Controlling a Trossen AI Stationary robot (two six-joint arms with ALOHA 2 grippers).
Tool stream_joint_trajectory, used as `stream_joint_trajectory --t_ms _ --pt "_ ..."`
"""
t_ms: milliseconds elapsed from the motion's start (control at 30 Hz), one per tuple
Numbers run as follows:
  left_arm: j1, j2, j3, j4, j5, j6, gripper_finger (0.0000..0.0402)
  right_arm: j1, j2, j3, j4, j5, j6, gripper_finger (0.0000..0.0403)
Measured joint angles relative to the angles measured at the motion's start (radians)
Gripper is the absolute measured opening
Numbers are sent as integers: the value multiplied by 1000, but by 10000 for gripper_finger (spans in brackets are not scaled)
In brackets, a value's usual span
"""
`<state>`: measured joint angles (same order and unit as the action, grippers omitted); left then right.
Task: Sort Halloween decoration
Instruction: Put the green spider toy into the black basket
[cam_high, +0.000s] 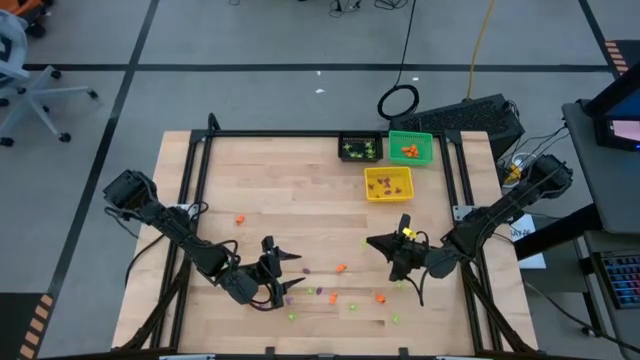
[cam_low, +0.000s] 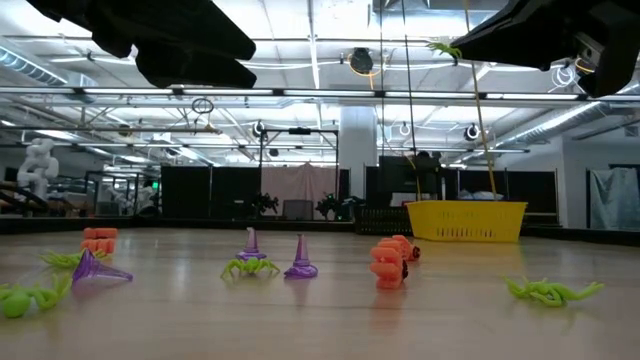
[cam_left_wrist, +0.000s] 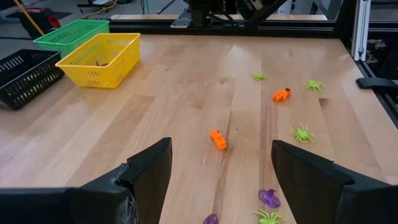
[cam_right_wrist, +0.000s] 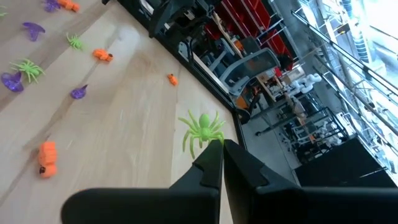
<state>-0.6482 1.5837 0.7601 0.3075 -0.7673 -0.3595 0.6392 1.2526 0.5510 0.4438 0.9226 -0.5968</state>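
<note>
Small orange, purple and light-green Halloween trinkets lie scattered over the near half of the wooden table (cam_high: 300, 190): orange ones (cam_left_wrist: 217, 139), purple ones (cam_left_wrist: 269, 198) and green spiders (cam_left_wrist: 302, 132). My right gripper (cam_right_wrist: 221, 149) hangs above the table right of its middle (cam_high: 372, 242). It is shut on a light-green spider (cam_right_wrist: 202, 129), which also shows high up in the low view (cam_low: 444, 47). My left gripper (cam_left_wrist: 221, 165) hovers open over the near left part (cam_high: 288, 270), with an orange trinket on the table ahead between its fingers and nothing held. My right gripper pinches the green spider by its legs on one side (cam_right_wrist: 212, 140), between the free ends of its two fingers. The fingers lie nearly level and point toward the table's left. The spider sticks out beyond the fingertips, lifted well clear of the table.
Three square bins stand at the far right: black (cam_high: 360, 148), green (cam_high: 410, 148) and, nearer, yellow (cam_high: 388, 183). A dark metal frame (cam_high: 300, 133) borders the table. More trinkets (cam_high: 342, 268) lie between the two grippers and near the front edge (cam_high: 380, 297).
</note>
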Motion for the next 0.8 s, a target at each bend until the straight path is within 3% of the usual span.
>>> stream_joint_trajectory --t_ms 800 --pt "0 0 0 0 0 0 274 0 0 0 0 -3 44 0"
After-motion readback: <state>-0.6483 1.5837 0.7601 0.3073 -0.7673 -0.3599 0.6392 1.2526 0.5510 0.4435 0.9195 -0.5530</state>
